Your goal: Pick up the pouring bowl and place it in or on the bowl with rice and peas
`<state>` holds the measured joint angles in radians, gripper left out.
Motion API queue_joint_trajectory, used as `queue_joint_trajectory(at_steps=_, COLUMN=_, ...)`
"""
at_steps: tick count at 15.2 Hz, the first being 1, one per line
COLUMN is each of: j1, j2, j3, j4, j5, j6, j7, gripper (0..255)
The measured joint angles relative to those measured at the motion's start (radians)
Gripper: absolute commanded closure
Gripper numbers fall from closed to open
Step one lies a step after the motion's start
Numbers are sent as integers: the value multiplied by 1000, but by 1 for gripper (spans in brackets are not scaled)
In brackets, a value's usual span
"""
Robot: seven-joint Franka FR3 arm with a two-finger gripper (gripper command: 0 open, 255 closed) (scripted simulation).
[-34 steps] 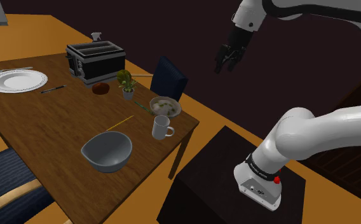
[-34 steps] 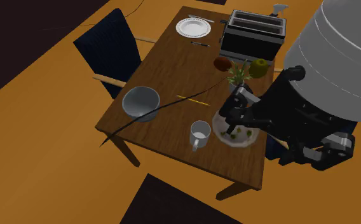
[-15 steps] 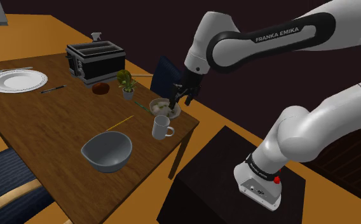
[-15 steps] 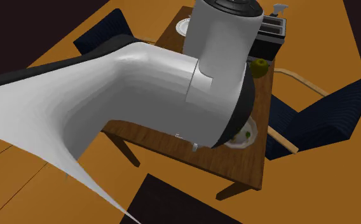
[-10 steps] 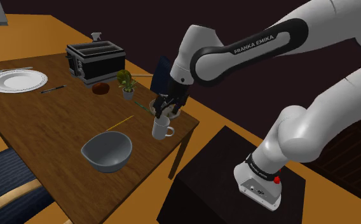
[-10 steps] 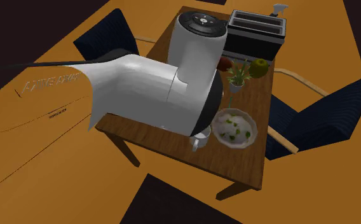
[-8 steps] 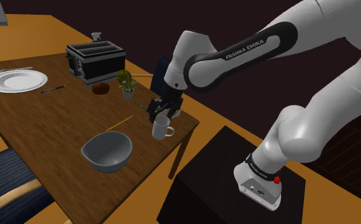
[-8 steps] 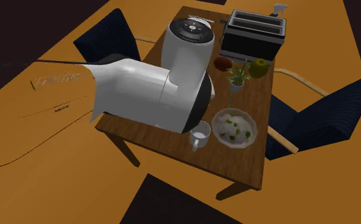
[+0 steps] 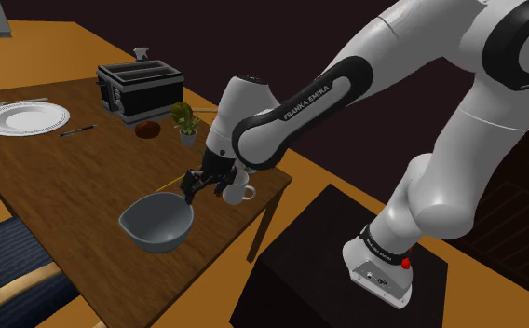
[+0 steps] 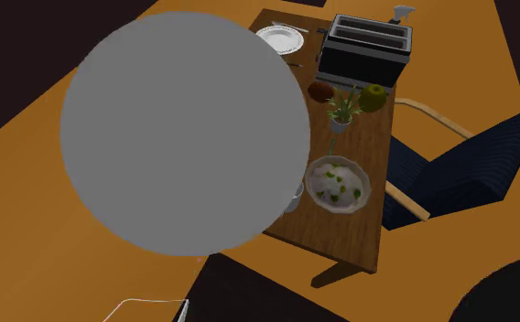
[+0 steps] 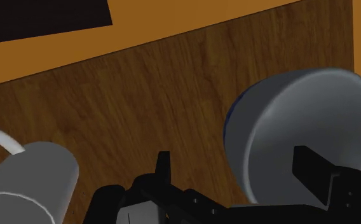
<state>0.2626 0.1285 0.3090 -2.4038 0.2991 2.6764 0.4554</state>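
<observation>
**Pouring bowl** (image 9: 156, 222). Grey, round and deep. It stands upright on the wooden table (image 9: 76, 177), near the edge facing the stand. Not lifted.

**Gripper** (image 9: 190, 187). All black, hanging low at the pouring bowl's rim on the side toward the mug (image 9: 238, 192). The fingers (image 11: 163, 167) stand apart. In the wrist view one finger sits outside the bowl's wall and the other in front of its inside, so the rim appears to lie between them. Whether either finger touches the rim cannot be told; it looks as though neither does. Nothing is held.

**Bowl with rice and peas** (image 10: 339, 186). Pale and shallow, with a white filling flecked green. It sits at the table's edge just beyond the mug, near the potted plant (image 10: 341, 110) and apart from the pouring bowl.

**Also on the table.** Toaster (image 9: 140, 88) and plate (image 9: 24, 118), both at the far end.

**Progress.** By my judgement the reach to the pouring bowl is about complete and the grasp is not yet made. What remains is to close on the rim, lift, carry past the mug and set down in or on the rice bowl. The task is at an early stage.
</observation>
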Motion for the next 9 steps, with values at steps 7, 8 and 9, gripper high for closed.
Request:
queue_joint_trajectory(at_steps=7, j1=34, j2=151, j3=-2, j4=73, j5=-31, j6=92, j7=37, gripper=0)
queue_joint_trajectory(at_steps=8, j1=37, j2=163, j3=-3, j4=74, j5=-33, j6=102, j7=38, gripper=0)
queue_joint_trajectory(at_steps=9, j1=41, j2=179, j3=-4, j4=78, j5=-37, j6=115, j7=41, gripper=0)
